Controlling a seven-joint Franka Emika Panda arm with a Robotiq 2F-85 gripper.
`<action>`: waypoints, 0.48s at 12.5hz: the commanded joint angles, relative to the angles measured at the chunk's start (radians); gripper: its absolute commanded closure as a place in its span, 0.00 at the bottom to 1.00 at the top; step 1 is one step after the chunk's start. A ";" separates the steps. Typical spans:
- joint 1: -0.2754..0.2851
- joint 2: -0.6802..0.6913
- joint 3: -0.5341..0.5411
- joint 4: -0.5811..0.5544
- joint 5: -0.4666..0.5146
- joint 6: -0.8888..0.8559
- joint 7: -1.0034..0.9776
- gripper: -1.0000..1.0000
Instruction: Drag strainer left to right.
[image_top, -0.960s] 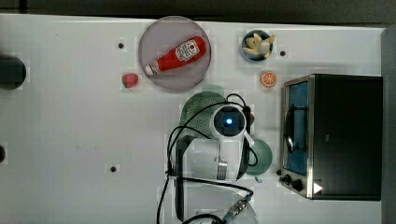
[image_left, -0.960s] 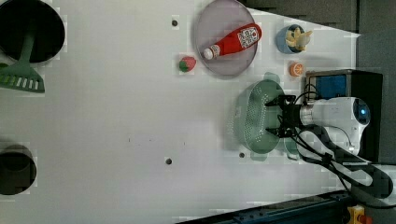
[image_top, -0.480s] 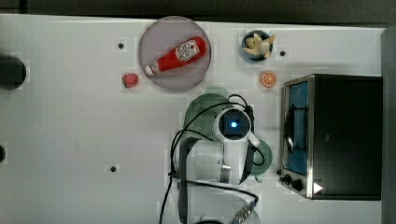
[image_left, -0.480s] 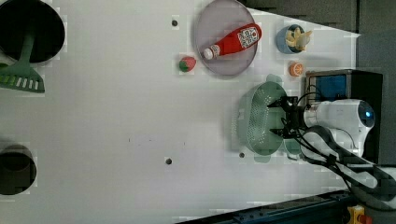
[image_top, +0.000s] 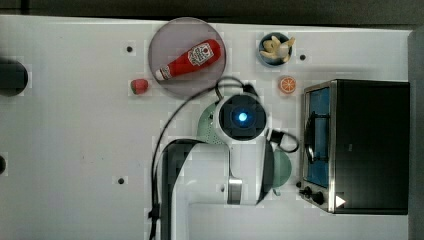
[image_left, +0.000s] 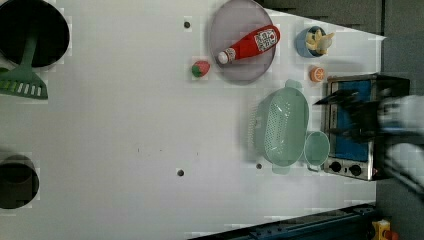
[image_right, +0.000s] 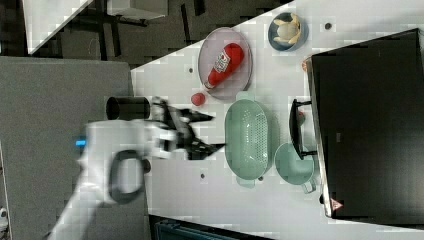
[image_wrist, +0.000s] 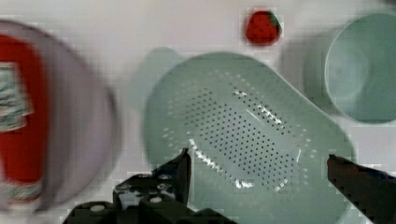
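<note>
The strainer (image_left: 281, 127) is a pale mint-green oblong colander with a grid of fine holes, lying on the white table between the plate and the oven. It also shows in the right view (image_right: 248, 137) and the wrist view (image_wrist: 247, 135); in the top view the arm covers all but its edge (image_top: 207, 127). My gripper (image_wrist: 259, 163) hangs high above the strainer, open, with nothing between its fingers. It appears blurred over the oven in the left view (image_left: 340, 115) and on the right view's left of the strainer (image_right: 215, 132).
A teal cup (image_left: 316, 148) touches the strainer beside the black toaster oven (image_top: 360, 145). A plate (image_top: 210, 77) holds a ketchup bottle (image_top: 187, 57). A strawberry (image_top: 139, 86), an orange slice (image_top: 287, 84) and a bowl of banana (image_top: 274, 48) lie nearby. A green spatula (image_left: 20, 85) rests at the left view's far left.
The gripper has risen from the strainer's rim and now hangs well above it, still open. The strainer has shifted slightly to the right.
</note>
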 joint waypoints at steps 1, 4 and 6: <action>-0.004 -0.112 -0.015 0.149 0.007 -0.241 -0.215 0.00; -0.003 -0.165 -0.014 0.298 0.008 -0.468 -0.239 0.00; -0.002 -0.169 -0.009 0.380 0.021 -0.599 -0.242 0.00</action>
